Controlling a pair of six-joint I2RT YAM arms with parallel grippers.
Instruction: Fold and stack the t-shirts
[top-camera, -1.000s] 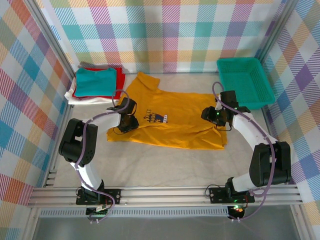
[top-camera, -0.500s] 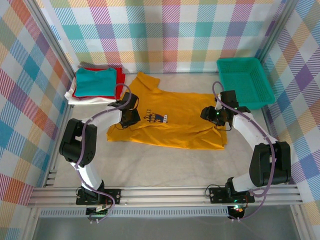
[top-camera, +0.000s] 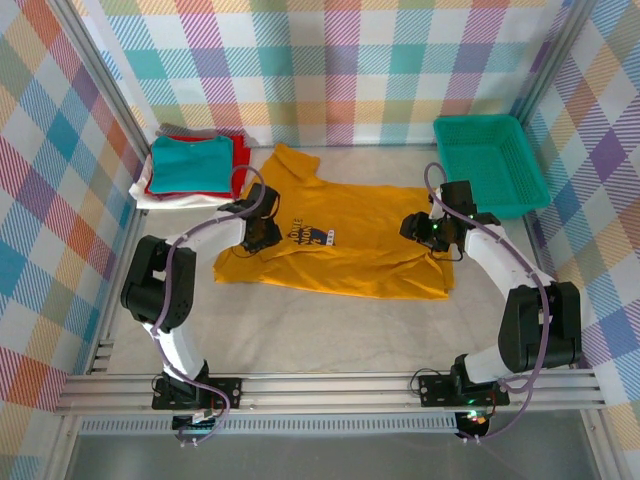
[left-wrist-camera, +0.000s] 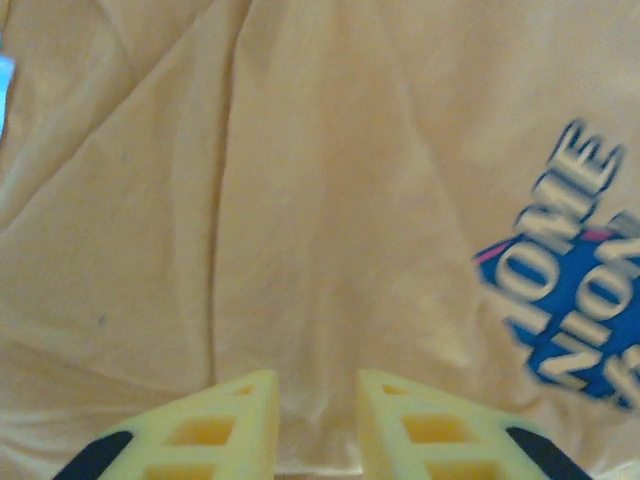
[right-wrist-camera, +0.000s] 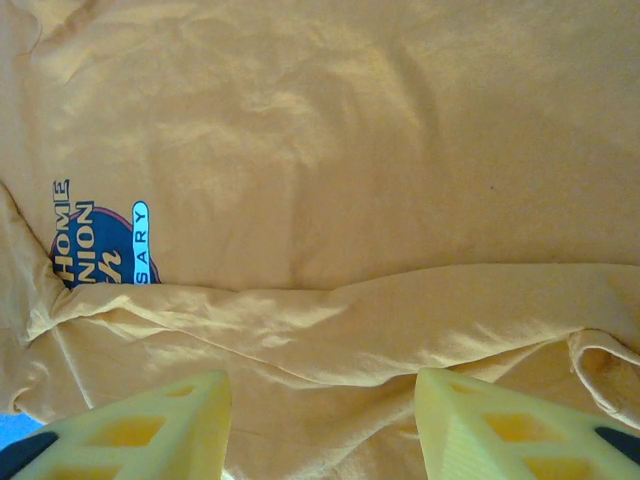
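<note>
Beside the chest print (left-wrist-camera: 570, 290), the left hand (left-wrist-camera: 318, 385) hovers narrowly parted, empty; the right hand (right-wrist-camera: 320, 385) gapes wider, also empty, over a crease (right-wrist-camera: 330, 295). Both flank the mustard-yellow tee (top-camera: 350, 255) on the worktop (top-camera: 330, 330), seemingly poised to pinch it.

The work area is enclosed by a back wall (top-camera: 340, 60), a left wall (top-camera: 50, 200) and a right wall (top-camera: 610, 230), all hung with pastel plaid cloth in teal, pink, yellow, purple and white. Slim aluminium posts (top-camera: 560, 50) rise at the far corners. The tabletop (top-camera: 330, 330) is a pale beige-grey, matte surface. Ribbed aluminium rails (top-camera: 330, 390) run from left to right along its near edge, and a grey floor (top-camera: 330, 455) lies below them. The light is soft and even, with only faint shadows.
</note>
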